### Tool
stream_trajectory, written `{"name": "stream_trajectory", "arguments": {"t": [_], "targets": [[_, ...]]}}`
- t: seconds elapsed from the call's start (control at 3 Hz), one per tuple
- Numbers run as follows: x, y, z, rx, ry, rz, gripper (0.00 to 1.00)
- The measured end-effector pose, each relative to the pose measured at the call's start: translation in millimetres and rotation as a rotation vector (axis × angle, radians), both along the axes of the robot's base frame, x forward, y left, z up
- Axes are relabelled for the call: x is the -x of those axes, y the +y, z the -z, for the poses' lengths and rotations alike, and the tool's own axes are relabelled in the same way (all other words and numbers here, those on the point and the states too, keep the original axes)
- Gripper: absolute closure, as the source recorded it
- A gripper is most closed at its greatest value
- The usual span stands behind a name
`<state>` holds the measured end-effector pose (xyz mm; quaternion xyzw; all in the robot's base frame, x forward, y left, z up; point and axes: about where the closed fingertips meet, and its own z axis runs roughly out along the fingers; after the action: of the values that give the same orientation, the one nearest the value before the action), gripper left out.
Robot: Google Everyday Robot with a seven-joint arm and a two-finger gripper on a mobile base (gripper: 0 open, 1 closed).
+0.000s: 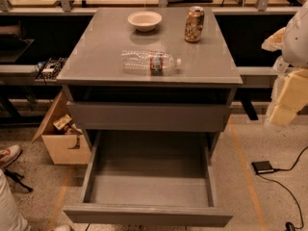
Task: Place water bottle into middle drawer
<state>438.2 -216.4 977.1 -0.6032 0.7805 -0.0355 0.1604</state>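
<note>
- Water bottle (150, 62) lies on its side near the front edge of the worktop (101, 42), roughly midway between the front corners, with its white cap pointing toward the right edge.
- Middle drawer (149, 191) is pulled out below the front edge and looks bare inside (nothing to dodge in there, as far as I can see). A shut drawer front (147, 116) sits between it and the worktop.
- Gripper (288, 97) hangs out past the right edge of the worktop, well apart from the bottle, carrying nothing that I can see. It is released.
- The step in hand, as I judge it, is to reach in and take hold of the bottle. I'd come over the right edge and down from above, closing across the body beside the label band, not along its length.
- The thin crinkled plastic will likely give and roll, so I'd centre the grip first and squeeze gently before lifting.
- Can (194, 24) near the back right corner and bowl (144, 19) by the back edge stand well apart from the bottle. I'd keep the arm's path forward of the can (it looks easy to tip).
- After that I'd lift clear of the front edge, lower over the drawer and let go low, so the bottle doesn't bounce out.
</note>
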Motion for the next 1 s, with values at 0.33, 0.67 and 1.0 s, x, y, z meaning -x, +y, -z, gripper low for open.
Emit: {"name": "stream_trajectory", "arguments": {"t": [0.33, 0.67, 1.0], "targets": [[0.0, 0.0, 0.0, 0.0, 0.0, 0.0, 0.0], [-39.2, 19.2, 6.5, -0.043, -0.001, -0.031, 0.0], [-104.1, 55.0, 16.6, -0.137, -0.033, -0.032, 0.0]]}}
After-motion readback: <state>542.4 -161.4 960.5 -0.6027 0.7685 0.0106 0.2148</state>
